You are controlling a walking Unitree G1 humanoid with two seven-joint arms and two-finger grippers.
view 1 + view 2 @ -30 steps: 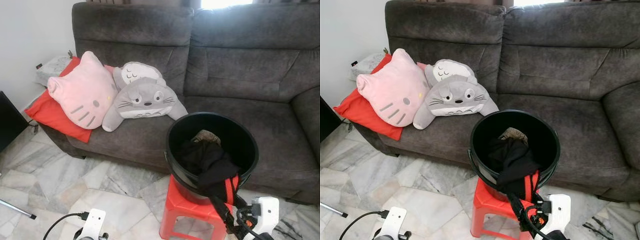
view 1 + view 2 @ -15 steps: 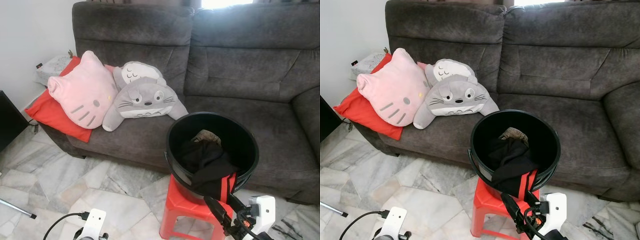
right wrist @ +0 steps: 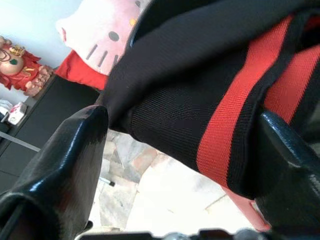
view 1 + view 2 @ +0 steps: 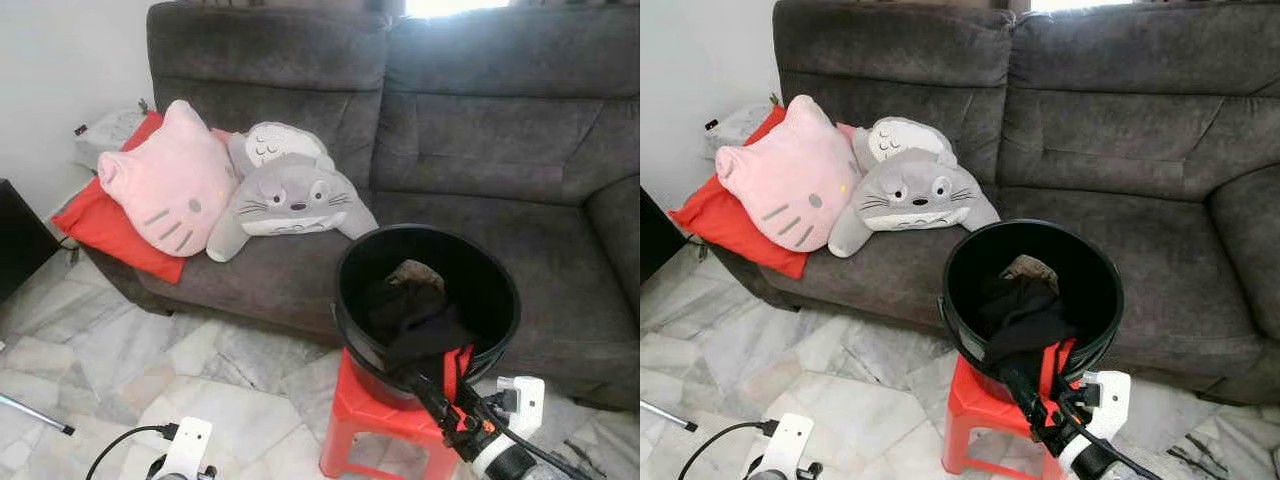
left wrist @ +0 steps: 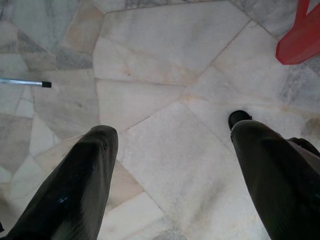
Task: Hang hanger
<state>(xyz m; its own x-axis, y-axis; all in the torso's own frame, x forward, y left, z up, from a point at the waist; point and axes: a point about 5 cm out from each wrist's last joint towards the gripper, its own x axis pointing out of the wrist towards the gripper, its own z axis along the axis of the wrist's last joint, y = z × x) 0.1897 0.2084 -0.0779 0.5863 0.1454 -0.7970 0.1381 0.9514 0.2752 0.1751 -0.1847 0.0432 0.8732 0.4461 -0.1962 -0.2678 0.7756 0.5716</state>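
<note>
cushions 3 (image 4: 168, 188) — bucket 1 (image 4: 345, 300) — stool 1 (image 4: 352, 410) — sofa 1 (image 4: 470, 120) — garment 1 (image 4: 415, 330)

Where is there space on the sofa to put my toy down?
The right half of the sofa seat, behind the black bucket, is bare up to the right armrest. The left end is crowded: a pink cat cushion, a red cushion and a grey plush lie there. The right gripper is at the black-and-red garment hanging over the bucket's rim.
</note>
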